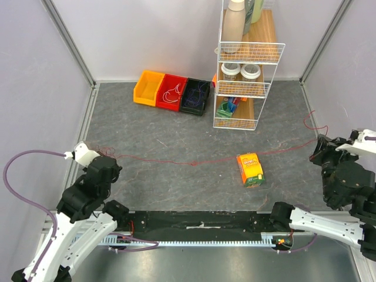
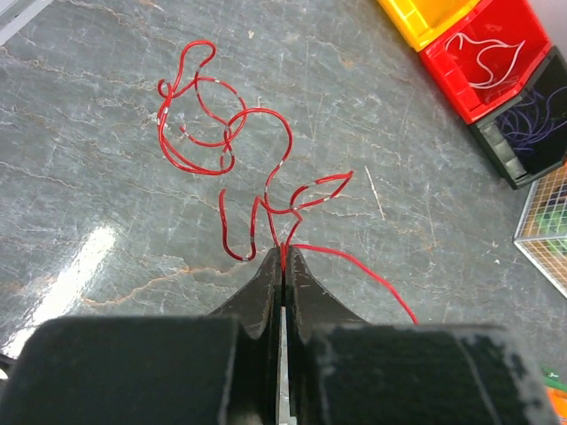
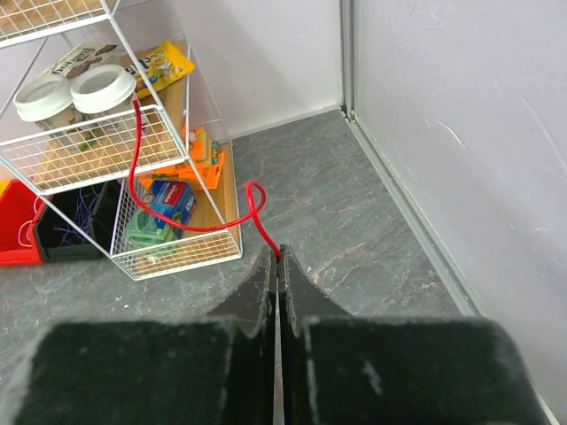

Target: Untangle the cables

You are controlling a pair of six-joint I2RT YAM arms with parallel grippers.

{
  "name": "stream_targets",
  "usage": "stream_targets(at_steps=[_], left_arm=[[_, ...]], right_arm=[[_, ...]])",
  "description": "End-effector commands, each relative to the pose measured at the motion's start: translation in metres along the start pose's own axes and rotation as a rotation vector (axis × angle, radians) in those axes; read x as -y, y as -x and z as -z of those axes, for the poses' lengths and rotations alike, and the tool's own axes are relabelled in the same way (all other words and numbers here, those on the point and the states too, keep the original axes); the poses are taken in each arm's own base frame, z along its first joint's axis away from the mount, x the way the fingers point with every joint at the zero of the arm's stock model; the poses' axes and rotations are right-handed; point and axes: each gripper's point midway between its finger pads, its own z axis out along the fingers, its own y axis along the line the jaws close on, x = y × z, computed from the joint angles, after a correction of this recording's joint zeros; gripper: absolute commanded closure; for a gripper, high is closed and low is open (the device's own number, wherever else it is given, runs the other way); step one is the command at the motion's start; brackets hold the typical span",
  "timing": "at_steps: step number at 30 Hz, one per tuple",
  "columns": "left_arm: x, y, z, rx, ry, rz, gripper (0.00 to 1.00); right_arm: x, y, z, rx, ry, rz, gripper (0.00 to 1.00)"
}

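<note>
A thin red cable (image 1: 194, 163) stretches across the grey table between my two grippers. My left gripper (image 1: 100, 154) is shut on one end of it; in the left wrist view the jaws (image 2: 283, 254) pinch the red cable (image 2: 226, 133), whose loose end curls in loops beyond the tips. My right gripper (image 1: 322, 144) is shut on the other end; in the right wrist view the tips (image 3: 278, 253) clamp the red cable (image 3: 168, 223), which loops up past the rack. White wire lies in the red bin (image 1: 173, 91), dark blue wire in the black bin (image 1: 195, 96).
A yellow bin (image 1: 148, 87) stands left of the red bin. A white wire rack (image 1: 244, 70) with cups and bottles stands at the back. An orange box (image 1: 251, 169) lies on the table just below the cable. Grey walls close in both sides.
</note>
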Motion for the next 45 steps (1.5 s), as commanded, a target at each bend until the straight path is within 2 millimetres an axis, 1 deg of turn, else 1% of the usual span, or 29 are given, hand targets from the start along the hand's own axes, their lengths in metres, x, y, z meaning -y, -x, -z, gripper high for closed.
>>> stream_targets(at_steps=[1, 4, 6, 11, 13, 14, 15, 16, 18, 19, 20, 21, 23, 24, 27, 28, 29, 32, 34, 35, 37, 40, 43, 44, 45], left_arm=[[-0.008, 0.0, -0.008, 0.026, 0.057, -0.025, 0.98], [-0.008, -0.002, -0.008, 0.021, 0.054, -0.021, 0.98], [-0.006, -0.004, -0.009, 0.016, 0.052, -0.019, 0.98], [-0.006, -0.007, -0.012, 0.005, 0.058, -0.021, 0.98], [-0.004, -0.009, -0.013, 0.0, 0.055, -0.019, 0.98], [-0.003, -0.009, -0.012, -0.003, 0.046, -0.013, 0.98], [0.0, -0.01, -0.013, -0.007, 0.036, -0.011, 0.98], [0.004, -0.011, -0.013, -0.012, 0.016, -0.01, 0.98], [0.016, -0.012, -0.013, -0.023, -0.048, -0.015, 0.98], [0.025, -0.014, -0.013, -0.034, -0.088, -0.017, 0.98], [0.03, -0.017, -0.013, -0.05, -0.113, -0.023, 0.98], [0.036, -0.02, -0.013, -0.065, -0.137, -0.025, 0.98], [0.045, -0.026, -0.013, -0.098, -0.175, -0.045, 0.98], [0.049, -0.03, -0.014, -0.115, -0.189, -0.06, 0.98], [0.049, -0.045, -0.023, -0.172, -0.151, -0.083, 0.98], [0.047, -0.053, -0.027, -0.195, -0.128, -0.09, 0.98], [0.046, -0.059, -0.031, -0.211, -0.112, -0.087, 0.98], [0.042, -0.078, -0.043, -0.249, -0.075, -0.083, 0.98], [0.039, -0.088, -0.048, -0.265, -0.065, -0.082, 0.98], [0.037, -0.092, -0.05, -0.273, -0.057, -0.081, 0.98], [0.036, -0.099, -0.051, -0.29, -0.056, -0.082, 0.98], [0.031, -0.105, -0.053, -0.297, -0.054, -0.083, 0.98], [0.027, -0.108, -0.056, -0.287, -0.05, -0.097, 0.98], [0.027, -0.109, -0.056, -0.288, -0.049, -0.102, 0.98], [0.026, -0.11, -0.057, -0.288, -0.044, -0.103, 0.98]], right_arm=[[0.027, 0.018, 0.003, 0.036, -0.053, -0.033, 1.0], [0.052, 0.029, 0.007, 0.056, -0.088, -0.081, 1.0], [0.063, 0.036, 0.01, 0.063, -0.081, -0.122, 1.0], [0.078, 0.043, 0.013, 0.071, -0.07, -0.164, 1.0], [0.08, 0.045, 0.014, 0.073, -0.055, -0.18, 1.0], [0.074, 0.046, 0.014, 0.072, -0.026, -0.2, 1.0], [0.062, 0.045, 0.014, 0.07, 0.022, -0.212, 1.0], [0.043, 0.043, 0.012, 0.065, 0.079, -0.209, 1.0], [-0.003, 0.035, 0.011, 0.046, 0.205, -0.157, 1.0], [-0.022, 0.032, 0.011, 0.035, 0.246, -0.121, 1.0], [-0.04, 0.03, 0.009, 0.022, 0.269, -0.078, 1.0], [-0.051, 0.03, 0.008, 0.015, 0.277, -0.049, 1.0], [-0.073, 0.039, 0.007, 0.018, 0.307, -0.01, 1.0], [-0.083, 0.048, 0.007, 0.034, 0.332, -0.012, 1.0], [-0.119, 0.073, 0.012, 0.06, 0.437, -0.019, 1.0], [-0.136, 0.079, 0.013, 0.06, 0.48, -0.011, 1.0], [-0.159, 0.085, 0.015, 0.055, 0.523, 0.0, 1.0], [-0.218, 0.093, 0.023, 0.046, 0.666, 0.014, 1.0], [-0.254, 0.089, 0.023, 0.033, 0.716, 0.04, 1.0], [-0.266, 0.087, 0.023, 0.03, 0.729, 0.046, 1.0], [-0.29, 0.075, 0.021, 0.015, 0.751, 0.072, 1.0], [-0.312, 0.056, 0.018, -0.001, 0.759, 0.075, 1.0], [-0.331, 0.038, 0.021, -0.015, 0.809, 0.068, 1.0], [-0.338, 0.025, 0.022, -0.032, 0.829, 0.076, 1.0], [-0.346, 0.004, 0.024, -0.06, 0.851, 0.097, 1.0]])
